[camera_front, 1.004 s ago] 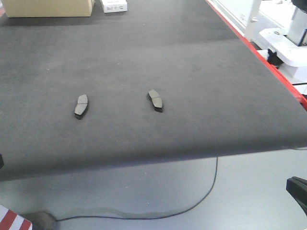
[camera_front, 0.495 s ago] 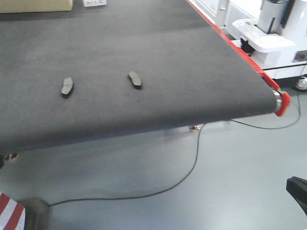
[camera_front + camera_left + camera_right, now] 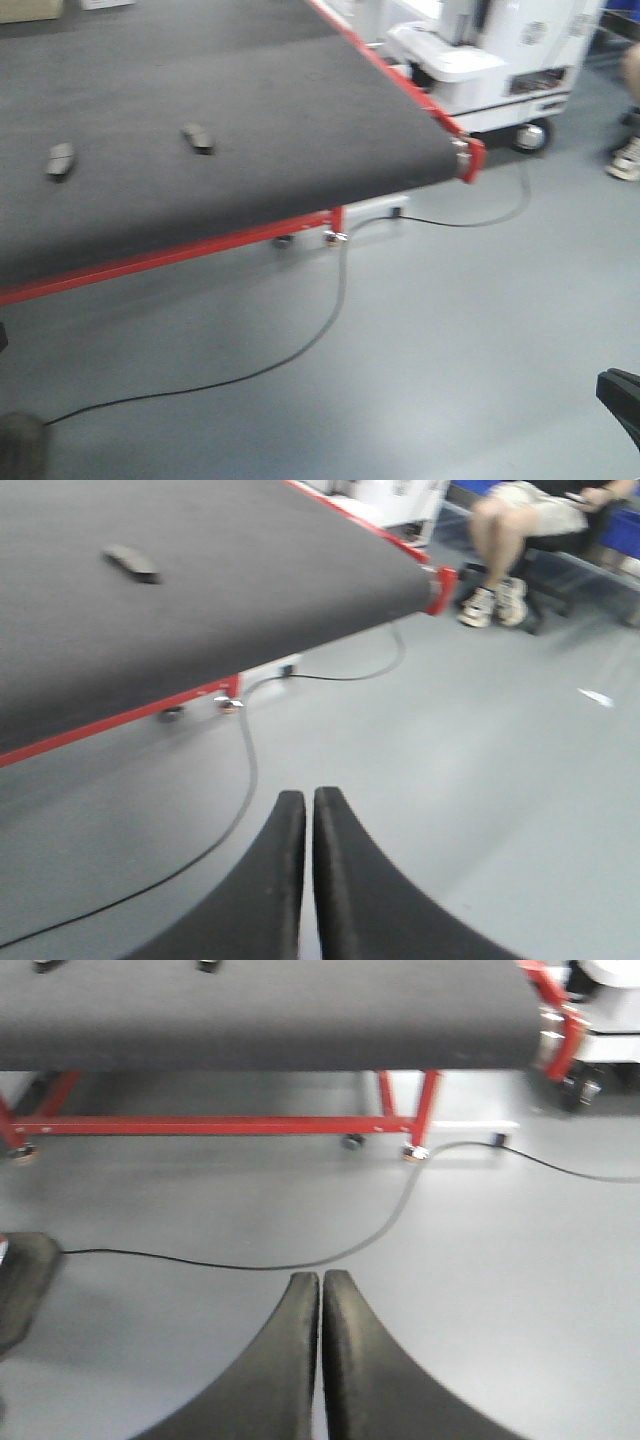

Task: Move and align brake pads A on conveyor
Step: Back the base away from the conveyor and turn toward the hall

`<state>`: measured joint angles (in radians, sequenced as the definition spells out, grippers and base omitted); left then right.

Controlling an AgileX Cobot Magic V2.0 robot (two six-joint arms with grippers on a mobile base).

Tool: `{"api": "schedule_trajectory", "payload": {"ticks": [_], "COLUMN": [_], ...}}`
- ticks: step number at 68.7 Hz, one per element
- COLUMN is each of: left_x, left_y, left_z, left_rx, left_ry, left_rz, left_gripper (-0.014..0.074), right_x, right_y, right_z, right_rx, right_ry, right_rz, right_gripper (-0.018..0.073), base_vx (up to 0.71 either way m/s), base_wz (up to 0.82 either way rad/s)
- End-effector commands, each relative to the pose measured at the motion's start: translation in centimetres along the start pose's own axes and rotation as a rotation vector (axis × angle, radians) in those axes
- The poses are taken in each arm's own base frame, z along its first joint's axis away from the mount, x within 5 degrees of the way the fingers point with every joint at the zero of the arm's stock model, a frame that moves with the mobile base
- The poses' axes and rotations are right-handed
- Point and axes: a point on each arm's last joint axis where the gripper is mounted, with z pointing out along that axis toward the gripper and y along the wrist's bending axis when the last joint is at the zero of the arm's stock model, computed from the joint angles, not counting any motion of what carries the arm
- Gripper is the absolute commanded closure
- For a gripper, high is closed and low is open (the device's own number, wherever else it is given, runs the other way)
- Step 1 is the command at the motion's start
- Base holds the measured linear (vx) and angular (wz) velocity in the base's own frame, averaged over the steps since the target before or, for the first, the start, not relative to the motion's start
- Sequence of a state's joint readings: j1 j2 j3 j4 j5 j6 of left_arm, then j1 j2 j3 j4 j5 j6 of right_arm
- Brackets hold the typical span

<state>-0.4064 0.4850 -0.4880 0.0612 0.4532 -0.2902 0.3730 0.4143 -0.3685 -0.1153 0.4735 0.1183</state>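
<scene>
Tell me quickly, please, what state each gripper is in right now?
Left gripper: closed, holding nothing.
Right gripper: closed, holding nothing.

I see a dark grey conveyor [image 3: 250,110] framed in red, two lighter grey brake pads [image 3: 197,138] [image 3: 61,160], a pale grey floor [image 3: 450,330] and a black cable [image 3: 250,372].

We see left pad [image 3: 61,159], right pad [image 3: 198,137] apart on conveyor [image 3: 300,100]; cable [image 3: 300,352] on floor before it; machine [image 3: 500,50] right, behind.
</scene>
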Motion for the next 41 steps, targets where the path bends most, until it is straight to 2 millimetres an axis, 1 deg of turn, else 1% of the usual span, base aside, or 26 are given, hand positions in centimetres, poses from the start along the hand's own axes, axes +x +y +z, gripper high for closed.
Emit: {"api": "schedule_trajectory", "payload": {"ticks": [1, 14, 41], "left_x": [-1.44, -1.44, -1.44], "left_y": [-0.41, -0.41, -0.41], "left_z": [-0.32, -0.32, -0.32], "left_rx": [0.029, 0.029, 0.029], "left_ry": [-0.090, -0.090, -0.090], "left_rz": [-0.006, -0.006, -0.006], "left_gripper": [0.0603, 0.0603, 0.0603], "right_x": [-1.42, -1.42, -1.39], "right_y": [0.00, 0.00, 0.00], "right_z": [-0.25, -0.25, -0.25], "right_rx": [0.000, 0.000, 0.000], "right_ry": [-0.087, -0.087, -0.084], "right_rz": [-0.014, -0.014, -0.014], "right_gripper": [0.0569, 0.0569, 0.0569], "base_vx": [-0.16, -0.14, -0.11], "base_wz": [-0.54, -0.65, -0.78]}}
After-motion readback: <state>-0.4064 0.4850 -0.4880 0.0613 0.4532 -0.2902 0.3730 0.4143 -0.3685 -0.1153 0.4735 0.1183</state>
